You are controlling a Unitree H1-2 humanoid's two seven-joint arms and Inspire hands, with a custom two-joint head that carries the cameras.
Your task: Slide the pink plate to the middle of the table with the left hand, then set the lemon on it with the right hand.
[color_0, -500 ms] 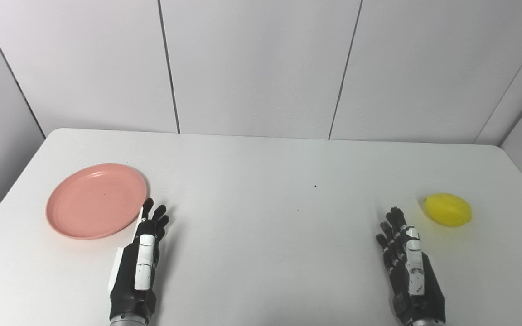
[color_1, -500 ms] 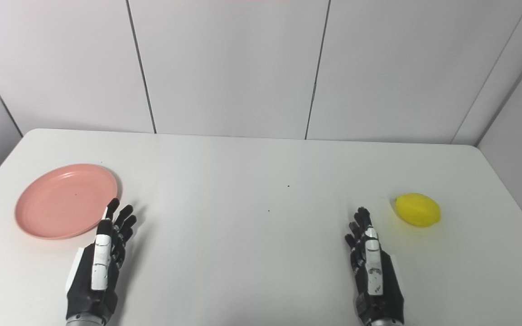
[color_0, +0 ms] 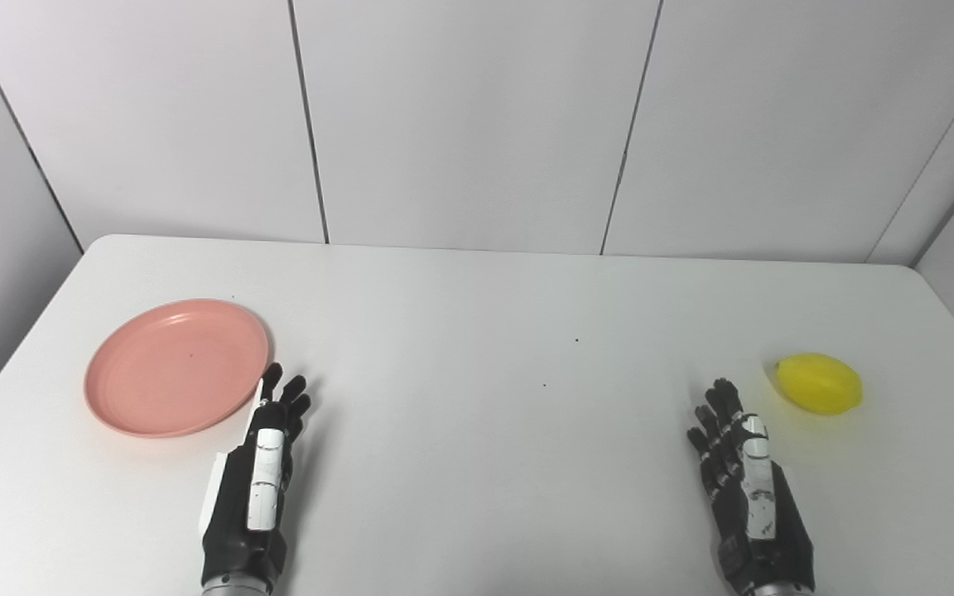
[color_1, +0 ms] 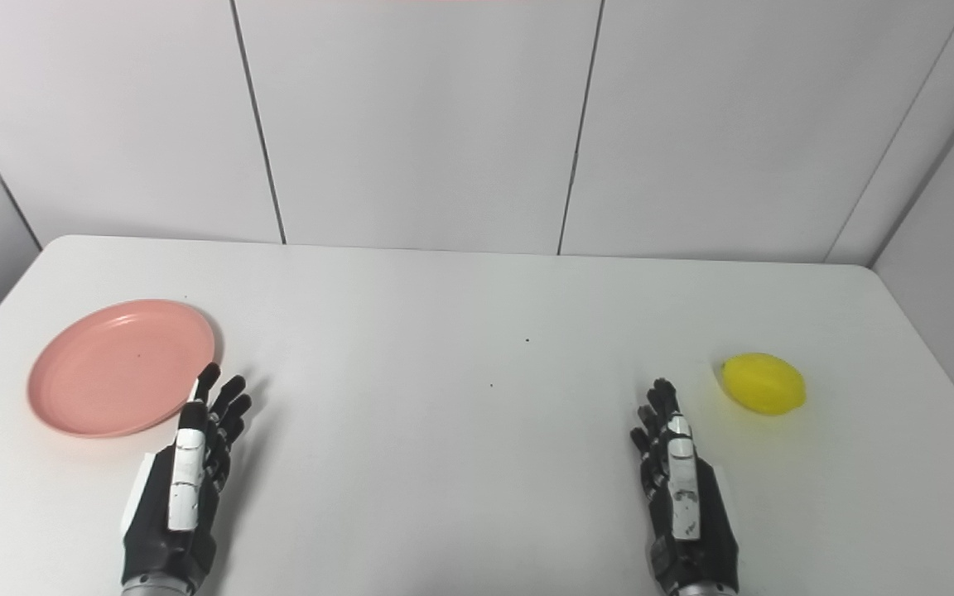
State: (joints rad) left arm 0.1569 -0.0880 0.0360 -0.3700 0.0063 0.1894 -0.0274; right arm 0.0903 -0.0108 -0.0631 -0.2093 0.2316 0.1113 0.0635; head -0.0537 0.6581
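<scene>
A round pink plate (color_0: 176,367) lies flat on the white table at the left, with nothing on it. My left hand (color_0: 257,480) hovers near the front edge just right of the plate's lower rim, open, fingers straight and pointing away from me, not touching the plate. A yellow lemon (color_0: 819,383) sits on the table at the far right. My right hand (color_0: 746,488) hovers open near the front edge, its fingertips a short way left of and in front of the lemon, holding nothing.
The white table (color_0: 477,331) has rounded far corners and backs onto grey wall panels. A few tiny dark specks (color_0: 576,339) mark its middle. Both forearms enter from the bottom edge.
</scene>
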